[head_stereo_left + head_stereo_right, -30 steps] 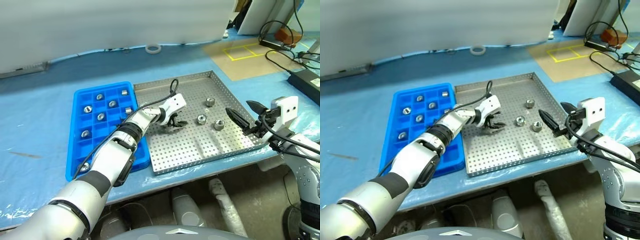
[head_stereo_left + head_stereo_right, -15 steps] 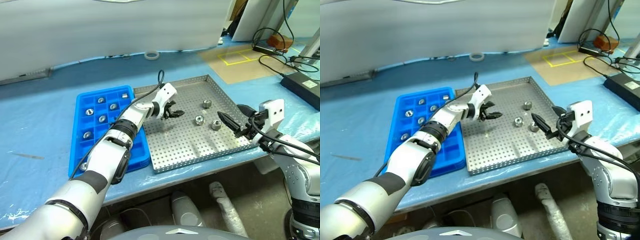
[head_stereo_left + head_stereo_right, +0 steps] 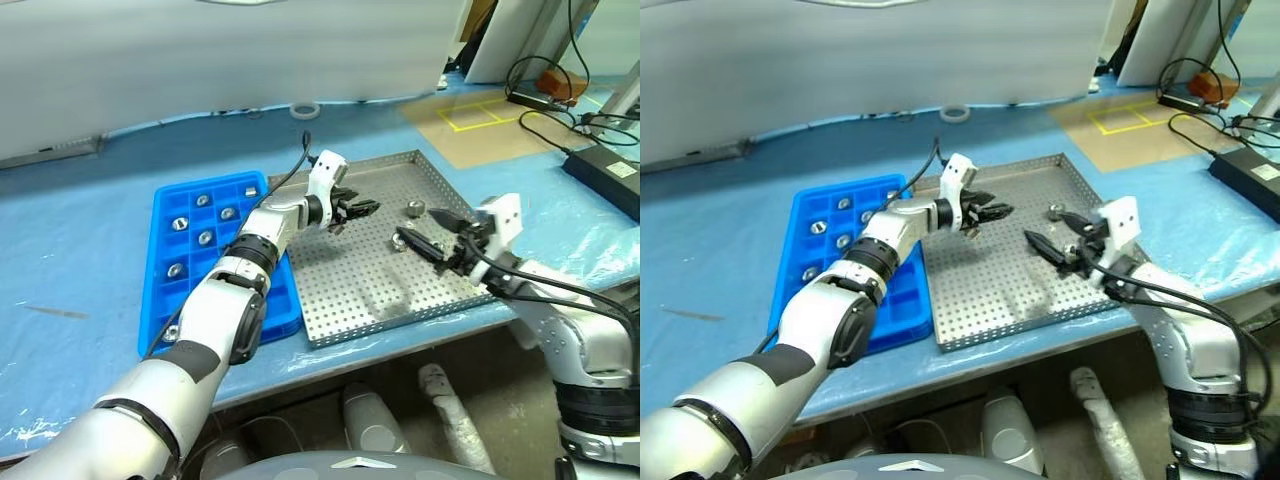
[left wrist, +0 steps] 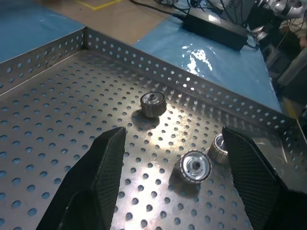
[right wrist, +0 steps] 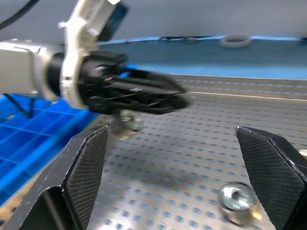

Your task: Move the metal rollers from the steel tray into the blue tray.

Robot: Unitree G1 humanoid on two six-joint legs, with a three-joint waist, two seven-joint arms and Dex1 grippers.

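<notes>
- Left gripper hangs above the far-left part of the steel tray, pointing right across it.
- From its own wrist camera the two black fingers stand well apart, and the gap between them is empty: nothing clamped there.
- Right gripper reaches in over the right half of the same tray, pointing left toward the other gripper. Its fingers are spread wide and it carries nothing.
- Metal rollers in the steel tray: three lie loose on the perforated floor toward the right side. One sits alone farther back, and two sit close together nearer the right rim, just beside the right gripper's fingers.
- One of that pair lies on the floor in front of the right gripper's open fingers, not touched.
- The right wrist camera catches one more roller, blurred, just under the left gripper. I cannot tell whether it rests on the tray or touches the gripper.
- Blue tray sits just left of the steel tray, long sides next to each other. Several rollers already sit in its square compartments, one to a cell, mostly in the far half.
- White tape ring lies far back on the blue table cover, well apart from both trays.
</notes>
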